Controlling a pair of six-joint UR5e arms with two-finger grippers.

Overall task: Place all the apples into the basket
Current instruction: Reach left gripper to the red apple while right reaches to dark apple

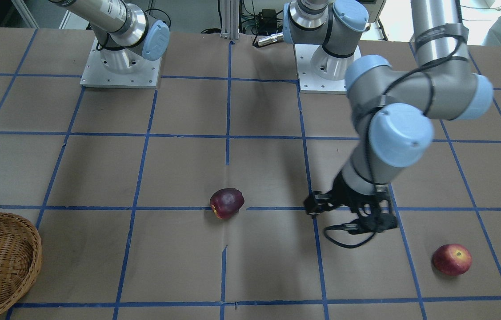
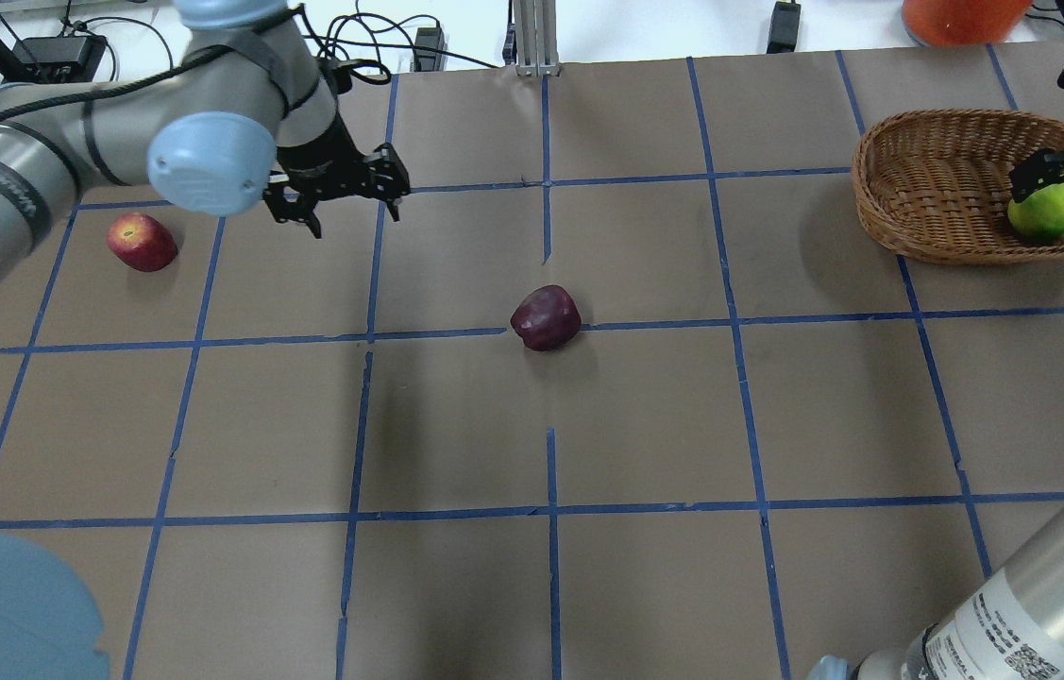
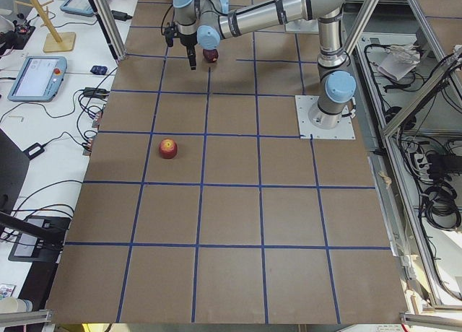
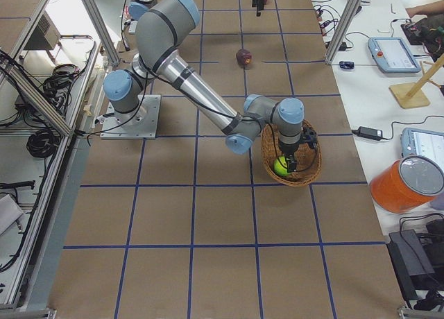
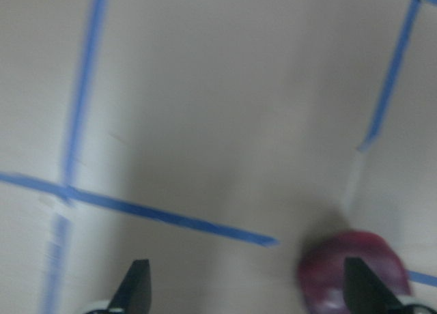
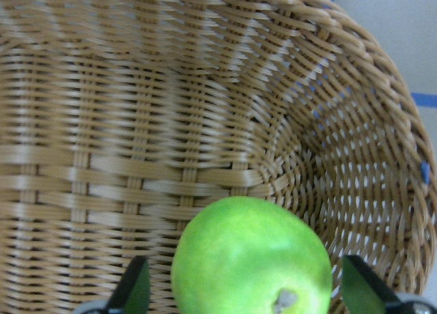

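The lime green apple [image 2: 1049,210] lies inside the wicker basket [image 2: 937,189] at the far right. My right gripper [image 2: 1053,187] hangs just over it, open, with a finger on each side of the apple [image 6: 252,259] and a small gap showing on one side. The maroon apple [image 2: 546,318] lies on the table's middle. The red apple [image 2: 143,242] lies at the far left. My left gripper [image 2: 354,217] is open and empty, between these two; in the left wrist view the maroon apple [image 5: 351,269] shows blurred beside one fingertip [image 5: 136,287].
The table is brown paper with a blue tape grid. Both arm bases [image 1: 121,66] stand at the robot's edge. An orange container [image 2: 961,14], cables and an aluminium post [image 2: 532,38] sit past the far edge.
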